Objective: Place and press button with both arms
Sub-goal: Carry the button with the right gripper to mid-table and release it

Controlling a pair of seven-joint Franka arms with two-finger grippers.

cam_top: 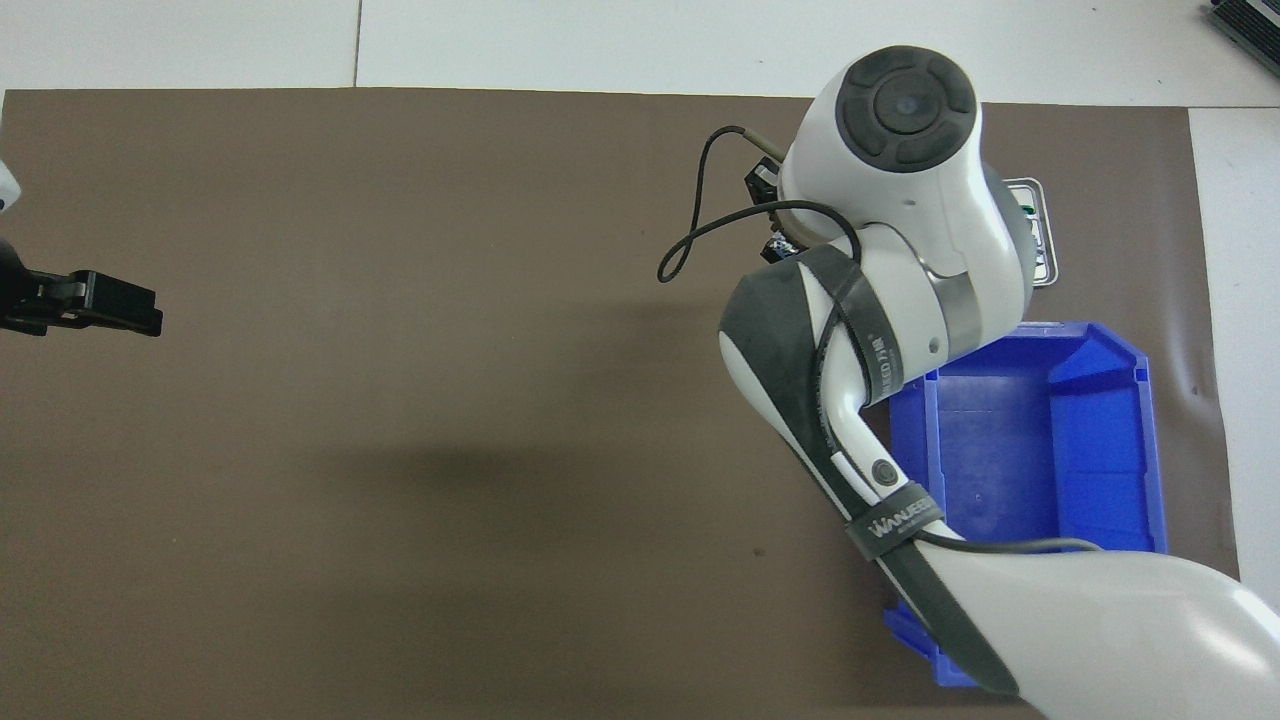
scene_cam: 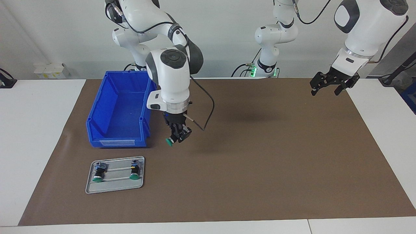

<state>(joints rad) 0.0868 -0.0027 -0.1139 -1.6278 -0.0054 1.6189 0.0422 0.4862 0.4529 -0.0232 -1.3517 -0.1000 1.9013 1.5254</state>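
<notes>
The right gripper (scene_cam: 178, 136) hangs in the air over the brown mat (scene_cam: 260, 156), just beside the open end of the blue bin (scene_cam: 110, 110). Its black fingers are closed on the button (scene_cam: 170, 140), which lies tilted between them, with the round green cap pointing down and toward the tray end of the mat. The black cylindrical body of the button is mostly hidden by the fingers. In the overhead view the white wrist of this arm covers the gripper almost completely, and only a small dark part shows beside a looped black cable (cam_top: 700, 230).

The left gripper (scene_cam: 334, 84) waits in the air above the mat's edge at the left arm's end of the table. Its two black fingers stand wide apart and hold nothing.

The bin is of smooth, shiny blue plastic, rectangular, with sloping walls and a low front lip; nothing is seen inside it. Farther from the robots than the bin lies a flat grey tray (scene_cam: 115, 187) with rounded corners and raised ribs. On it rest two more buttons (scene_cam: 99, 172), each with a green cap, a black body and a bluish rear block. The mat is matt and smooth, and the table (scene_cam: 39, 136) around it is plain white.
</notes>
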